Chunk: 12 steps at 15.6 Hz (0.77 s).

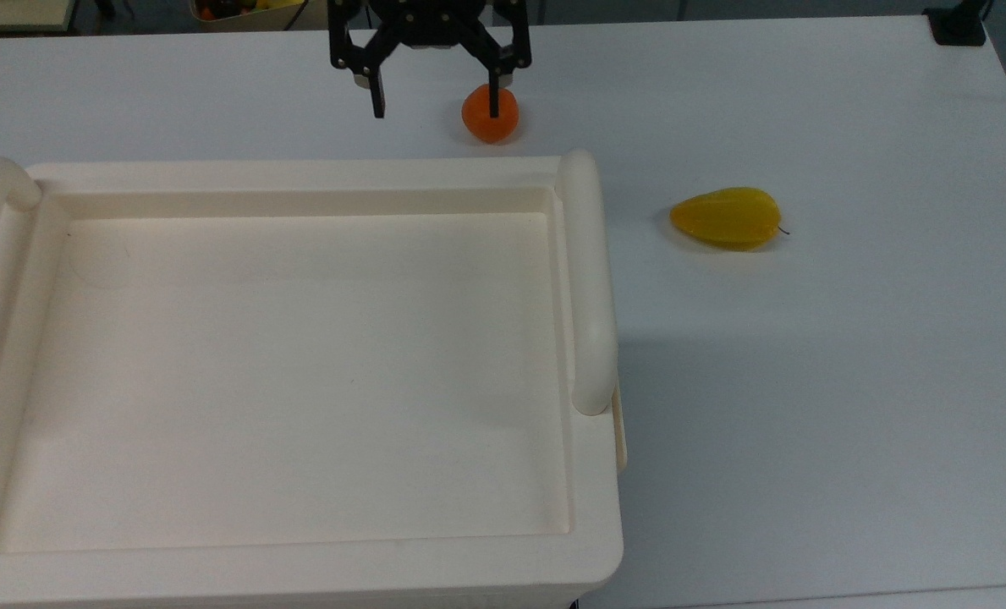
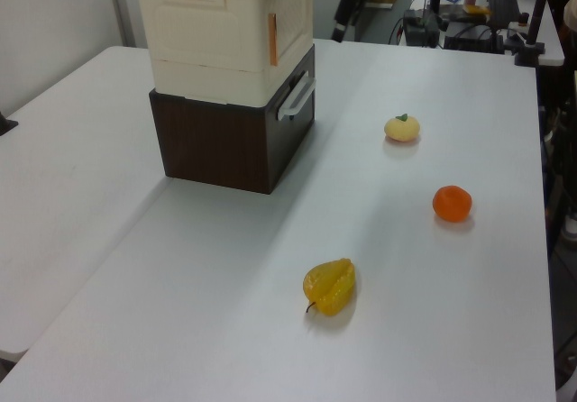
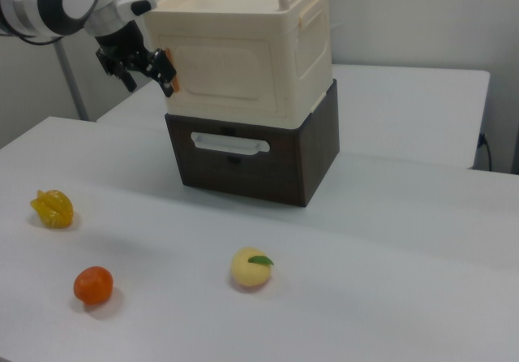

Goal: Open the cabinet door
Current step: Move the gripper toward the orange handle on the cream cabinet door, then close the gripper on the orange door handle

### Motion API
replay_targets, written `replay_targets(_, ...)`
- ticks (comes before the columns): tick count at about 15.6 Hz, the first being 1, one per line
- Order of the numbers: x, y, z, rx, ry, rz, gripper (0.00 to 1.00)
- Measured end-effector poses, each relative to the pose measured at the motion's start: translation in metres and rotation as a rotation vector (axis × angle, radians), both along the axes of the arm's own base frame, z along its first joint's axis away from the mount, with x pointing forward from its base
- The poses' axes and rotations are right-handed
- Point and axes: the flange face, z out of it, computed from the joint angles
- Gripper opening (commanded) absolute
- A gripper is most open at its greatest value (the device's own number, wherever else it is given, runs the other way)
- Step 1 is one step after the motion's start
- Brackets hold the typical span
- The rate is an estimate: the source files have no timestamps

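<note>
The cream cabinet (image 3: 243, 49) sits on a dark brown drawer unit (image 3: 251, 155) toward one end of the white table (image 1: 849, 381). Its recessed tray-like top (image 1: 299, 372) holds nothing, with a rounded handle (image 1: 585, 279) along each short side. The drawer unit's front carries a pale handle (image 3: 229, 143) and is closed; its contents are hidden. No readable writing or brand mark appears on any surface.

The cabinet door (image 3: 223, 66) is the flat cream panel on the face above the drawer handle. It stands upright, closed flush with the cabinet, its long axis horizontal. A small orange fitting (image 3: 171, 68) sits at its edge on the right view's left.

The end effector (image 3: 142, 68) hovers off that edge, still well short of the orange fitting, with a clear gap between them. In the top view the end effector (image 1: 435, 101) has its fingers (image 1: 377, 100) spread wide and holds nothing.

Loose on the table, well apart from one another: an orange fruit (image 1: 490, 114), a yellow ridged fruit (image 1: 727, 218) and a pale yellow fruit with a green leaf (image 3: 250, 268).
</note>
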Motion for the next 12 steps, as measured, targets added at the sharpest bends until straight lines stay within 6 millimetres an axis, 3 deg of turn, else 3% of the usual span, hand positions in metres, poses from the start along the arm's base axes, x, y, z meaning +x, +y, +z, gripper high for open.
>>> replay_targets(4, 0.016, 0.032, -0.005, -0.001, -0.107, 0.05, 0.96)
replay_targets(9, 0.039, 0.043, -0.006, -0.014, -0.246, 0.05, 0.93)
replay_targets(12, 0.053, 0.047, -0.012, -0.037, -0.315, 0.049, 0.77)
